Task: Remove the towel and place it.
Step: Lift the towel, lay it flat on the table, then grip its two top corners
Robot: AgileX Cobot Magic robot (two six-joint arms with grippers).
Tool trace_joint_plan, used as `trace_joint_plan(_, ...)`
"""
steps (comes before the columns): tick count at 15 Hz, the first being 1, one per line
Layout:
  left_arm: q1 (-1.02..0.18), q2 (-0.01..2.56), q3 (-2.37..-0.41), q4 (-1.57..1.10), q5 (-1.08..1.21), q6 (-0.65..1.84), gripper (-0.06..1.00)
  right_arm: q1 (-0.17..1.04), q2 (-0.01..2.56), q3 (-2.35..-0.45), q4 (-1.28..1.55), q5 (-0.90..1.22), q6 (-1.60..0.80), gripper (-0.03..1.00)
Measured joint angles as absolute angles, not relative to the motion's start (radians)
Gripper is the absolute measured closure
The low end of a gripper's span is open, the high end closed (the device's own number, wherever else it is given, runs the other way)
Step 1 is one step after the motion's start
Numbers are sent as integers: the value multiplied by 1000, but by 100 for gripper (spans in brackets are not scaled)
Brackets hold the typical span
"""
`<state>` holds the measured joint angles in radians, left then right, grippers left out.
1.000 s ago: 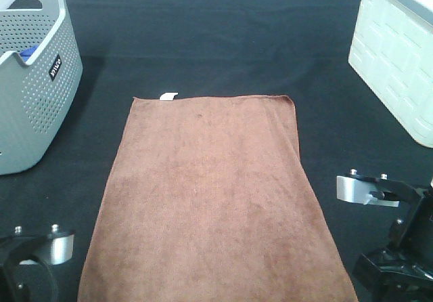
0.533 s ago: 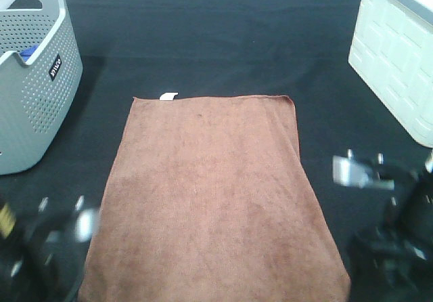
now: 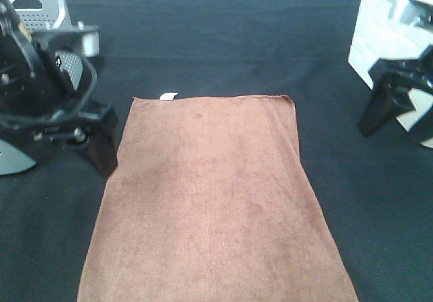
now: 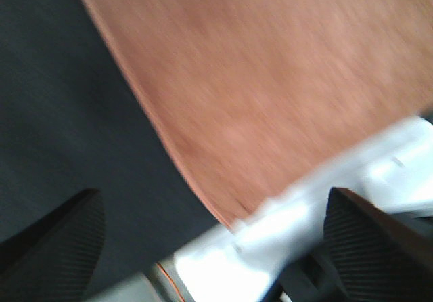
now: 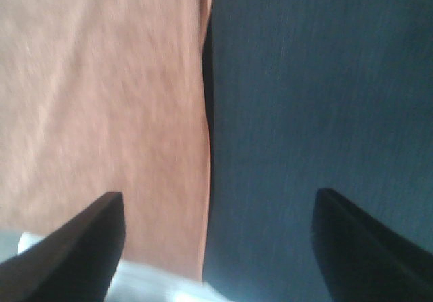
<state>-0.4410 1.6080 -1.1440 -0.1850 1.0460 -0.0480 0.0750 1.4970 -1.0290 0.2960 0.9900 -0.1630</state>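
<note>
The brown towel [image 3: 210, 193] lies flat on the black table cloth, with its white tag [image 3: 169, 96] at the far short edge. My left gripper [image 3: 88, 136] hangs just off the towel's left long edge, open and empty. The left wrist view shows its two black fingertips [image 4: 54, 241] wide apart, with the towel's edge [image 4: 270, 85] between them. My right gripper [image 3: 399, 116] is out to the right, well clear of the towel's far right corner, open and empty. The right wrist view shows the towel [image 5: 101, 99] and its hem between spread fingertips [image 5: 365, 248].
A grey perforated basket [image 3: 34, 4] stands at the far left, mostly hidden behind my left arm. A white ribbed box [image 3: 379, 38] stands at the far right, just behind my right gripper. Black cloth [image 3: 223, 38] covers the table. Both wrist views are motion-blurred.
Both arms have risen from the near corners and swung forward: the left now sits beside the towel's left edge, the right near the white box. The towel has not moved.
</note>
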Motion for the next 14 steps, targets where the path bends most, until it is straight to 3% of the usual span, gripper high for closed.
trace_joint_plan(4,-438,1763,-1334,-111,1015,-33,12,70,1581,-1130,327,877,-170,23)
trace_joint_plan(8,-423,2095,-1715,-91,1069,6,12,70,1822,-1361,348,893,-197,23)
trace_joint_plan(14,-265,2504,-2254,-190,1205,17,12,70,2151,-1662,378,912,-226,23)
